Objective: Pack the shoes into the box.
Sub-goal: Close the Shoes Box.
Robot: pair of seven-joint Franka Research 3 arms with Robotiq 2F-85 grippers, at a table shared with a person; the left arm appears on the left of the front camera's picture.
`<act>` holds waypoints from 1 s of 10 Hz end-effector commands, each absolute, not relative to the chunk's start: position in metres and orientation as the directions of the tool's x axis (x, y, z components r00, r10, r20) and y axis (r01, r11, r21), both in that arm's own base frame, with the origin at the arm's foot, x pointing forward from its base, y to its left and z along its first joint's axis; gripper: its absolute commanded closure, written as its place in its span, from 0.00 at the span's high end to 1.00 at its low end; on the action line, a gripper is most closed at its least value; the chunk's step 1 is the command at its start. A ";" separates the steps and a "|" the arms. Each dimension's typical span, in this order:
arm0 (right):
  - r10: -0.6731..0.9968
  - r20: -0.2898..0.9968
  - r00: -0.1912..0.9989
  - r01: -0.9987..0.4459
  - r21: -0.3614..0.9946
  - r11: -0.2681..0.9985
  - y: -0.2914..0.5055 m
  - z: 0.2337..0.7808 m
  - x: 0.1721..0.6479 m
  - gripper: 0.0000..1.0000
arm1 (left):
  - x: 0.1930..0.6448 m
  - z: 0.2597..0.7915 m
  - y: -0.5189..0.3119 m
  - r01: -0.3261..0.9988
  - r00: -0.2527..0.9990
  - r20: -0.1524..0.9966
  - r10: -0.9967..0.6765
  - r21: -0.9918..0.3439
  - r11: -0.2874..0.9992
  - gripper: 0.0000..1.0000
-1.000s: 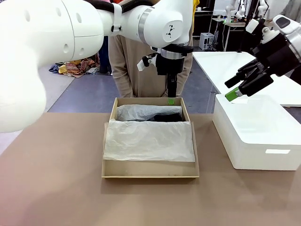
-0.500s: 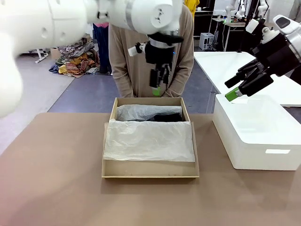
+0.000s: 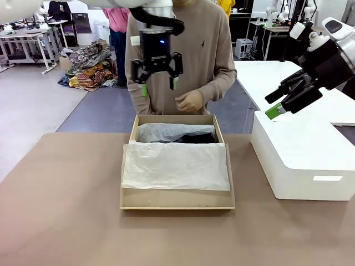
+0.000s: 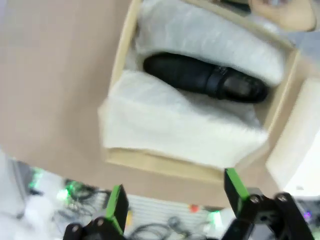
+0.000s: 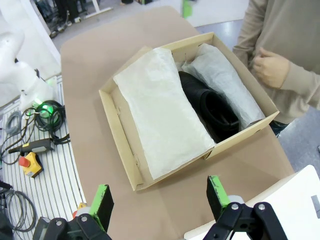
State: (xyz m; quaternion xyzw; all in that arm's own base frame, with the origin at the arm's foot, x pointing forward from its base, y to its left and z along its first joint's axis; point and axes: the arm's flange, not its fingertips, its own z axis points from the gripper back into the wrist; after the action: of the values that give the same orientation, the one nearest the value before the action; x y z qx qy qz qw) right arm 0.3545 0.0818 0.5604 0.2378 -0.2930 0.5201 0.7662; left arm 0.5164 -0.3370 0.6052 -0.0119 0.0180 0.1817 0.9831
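The brown cardboard box [image 3: 176, 199] sits mid-table, lined with white tissue paper [image 3: 175, 165]. One glossy black shoe [image 4: 205, 78] lies inside between two folds of tissue, also seen as the black shoe [image 5: 210, 106] and a dark strip of shoe [image 3: 197, 138]. My left gripper [image 3: 158, 83] hangs open high above the box's far edge, nothing between its green pads; its own camera shows the left gripper [image 4: 175, 197] open. My right gripper [image 3: 277, 105] is raised over the white box at the right, open and empty, like the right gripper [image 5: 157, 196] in its wrist view.
A bigger white rounded box [image 3: 302, 158] stands at the right on the table [image 3: 61, 210]. A person in a beige sweater [image 3: 205, 50] stands at the far side with one hand raised just behind the cardboard box.
My left arm has pulled up and away to the left from the box's far edge, and its gripper now stands open in front of the person. The right arm has not moved.
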 end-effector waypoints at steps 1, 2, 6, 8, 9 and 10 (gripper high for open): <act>0.639 0.723 0.262 -0.944 0.055 0.325 0.083 0.560 0.357 1.00 | 0.505 0.601 -0.299 -0.100 0.991 -0.089 0.103 0.035 0.994 1.00; 0.639 0.723 0.262 -0.944 0.055 0.325 0.083 0.560 0.357 1.00 | 0.507 0.600 -0.292 -0.032 0.995 -0.098 0.032 0.003 0.999 1.00; 0.639 0.723 0.262 -0.944 0.055 0.325 0.083 0.560 0.357 1.00 | 0.512 0.606 -0.302 -0.115 0.990 -0.086 0.116 0.012 0.993 1.00; 0.639 0.723 0.262 -0.944 0.055 0.325 0.083 0.560 0.357 1.00 | 0.512 0.606 -0.302 -0.115 0.990 -0.086 0.116 0.012 0.993 1.00; 0.639 0.723 0.262 -0.944 0.055 0.325 0.083 0.560 0.357 1.00 | 0.512 0.606 -0.302 -0.115 0.990 -0.086 0.116 0.012 0.993 1.00; 0.639 0.723 0.262 -0.944 0.055 0.325 0.083 0.560 0.357 1.00 | 0.511 0.605 -0.305 -0.100 0.991 -0.094 0.100 -0.003 0.995 1.00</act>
State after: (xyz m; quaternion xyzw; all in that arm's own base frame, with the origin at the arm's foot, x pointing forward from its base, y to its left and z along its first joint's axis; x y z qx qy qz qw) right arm 0.3545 0.0818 0.5604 0.2377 -0.2930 0.5200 0.7663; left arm 0.5112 -0.3055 0.6049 -0.0035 0.0472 0.0509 0.9976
